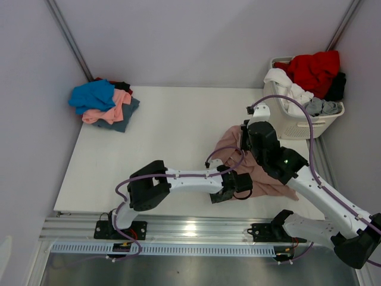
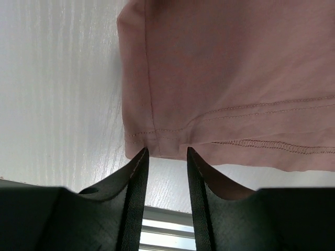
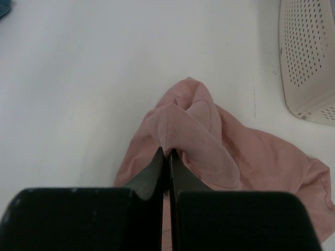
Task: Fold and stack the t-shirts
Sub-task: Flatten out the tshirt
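A dusty-pink t-shirt (image 1: 269,182) lies crumpled on the white table near the front right. My right gripper (image 1: 243,142) is shut on a raised fold of the pink t-shirt (image 3: 251,151), which drapes down to the table from the right gripper (image 3: 169,152). My left gripper (image 1: 226,192) sits low at the shirt's near left side. In the left wrist view the left gripper (image 2: 166,151) is open. Its tips touch the stitched hem corner of the pink t-shirt (image 2: 225,78), and bare table and the metal rail show between the fingers.
A pile of blue, salmon and slate t-shirts (image 1: 104,104) lies at the back left of the table. A white laundry basket (image 1: 297,128) with red, white and grey clothes stands at the back right; its wall (image 3: 309,57) is close to the pink shirt. The table's front edge and metal rail (image 2: 167,227) run just in front of the left gripper.
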Controlling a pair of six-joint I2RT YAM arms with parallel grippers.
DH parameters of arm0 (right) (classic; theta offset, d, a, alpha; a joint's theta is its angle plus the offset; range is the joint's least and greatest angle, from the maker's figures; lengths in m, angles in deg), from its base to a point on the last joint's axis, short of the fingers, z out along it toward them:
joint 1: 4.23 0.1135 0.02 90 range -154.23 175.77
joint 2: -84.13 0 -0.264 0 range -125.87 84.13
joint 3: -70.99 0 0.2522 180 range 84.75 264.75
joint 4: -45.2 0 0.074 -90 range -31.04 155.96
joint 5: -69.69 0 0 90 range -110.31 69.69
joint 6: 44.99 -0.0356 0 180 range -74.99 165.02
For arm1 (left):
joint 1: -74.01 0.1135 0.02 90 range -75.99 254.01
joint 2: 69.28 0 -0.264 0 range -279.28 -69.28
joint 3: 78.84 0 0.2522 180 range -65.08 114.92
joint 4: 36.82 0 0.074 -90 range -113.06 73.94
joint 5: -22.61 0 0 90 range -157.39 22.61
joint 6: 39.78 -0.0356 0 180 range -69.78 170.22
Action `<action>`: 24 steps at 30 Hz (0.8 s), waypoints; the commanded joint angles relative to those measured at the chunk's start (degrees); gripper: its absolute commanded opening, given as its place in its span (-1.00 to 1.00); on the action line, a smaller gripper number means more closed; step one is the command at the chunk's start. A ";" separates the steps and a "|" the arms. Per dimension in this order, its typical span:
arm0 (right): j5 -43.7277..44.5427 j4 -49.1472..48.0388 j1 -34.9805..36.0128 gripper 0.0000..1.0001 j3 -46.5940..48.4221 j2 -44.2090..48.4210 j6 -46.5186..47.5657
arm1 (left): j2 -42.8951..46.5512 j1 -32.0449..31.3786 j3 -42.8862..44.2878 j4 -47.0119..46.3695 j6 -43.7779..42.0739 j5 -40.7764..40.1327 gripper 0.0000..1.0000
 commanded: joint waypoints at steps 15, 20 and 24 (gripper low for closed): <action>1.46 0.04 0.34 -1.00 -0.60 0.80 -0.76 | 2.39 2.76 -5.90 -5.68 -2.14 2.20 -0.99; 1.63 -0.31 0.34 -1.00 -0.33 0.27 -0.59 | 3.09 3.02 -5.47 -4.01 -3.37 1.24 -0.99; 4.00 -0.40 0.34 -1.00 -0.16 0.01 0.03 | 6.68 3.02 -5.11 -0.50 -7.41 -1.83 -0.99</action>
